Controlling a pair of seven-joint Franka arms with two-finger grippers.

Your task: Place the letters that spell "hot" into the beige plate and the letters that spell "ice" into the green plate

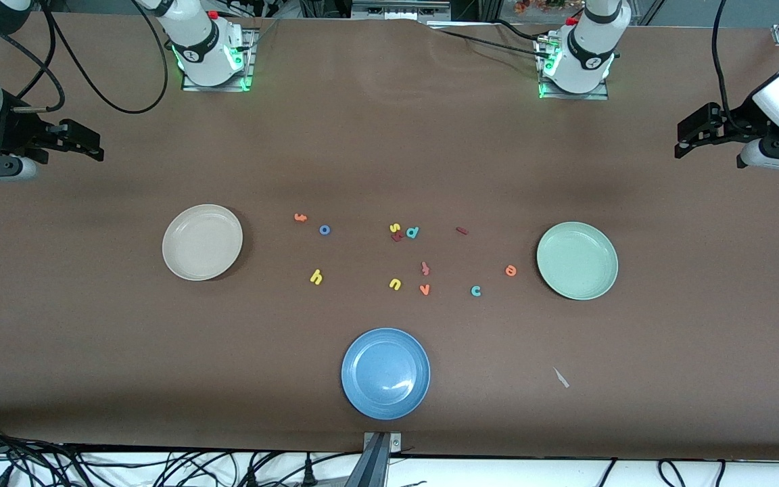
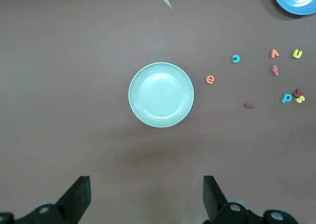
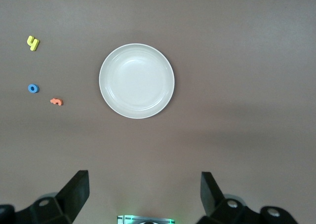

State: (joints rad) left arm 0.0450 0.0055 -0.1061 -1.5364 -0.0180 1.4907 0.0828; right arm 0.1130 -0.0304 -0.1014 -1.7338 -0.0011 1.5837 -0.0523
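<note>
The beige plate lies toward the right arm's end, holding nothing. Near it are the orange t, blue o and yellow h. The green plate, also holding nothing, sits toward the left arm's end, with the orange e, teal c and dark red i beside it. My right gripper and left gripper hang open high above their table ends, holding nothing.
A blue plate lies nearest the front camera. Mid-table are a yellow u, orange v, redder t-like letter, teal d and yellow s. A small pale scrap lies nearer the camera than the green plate.
</note>
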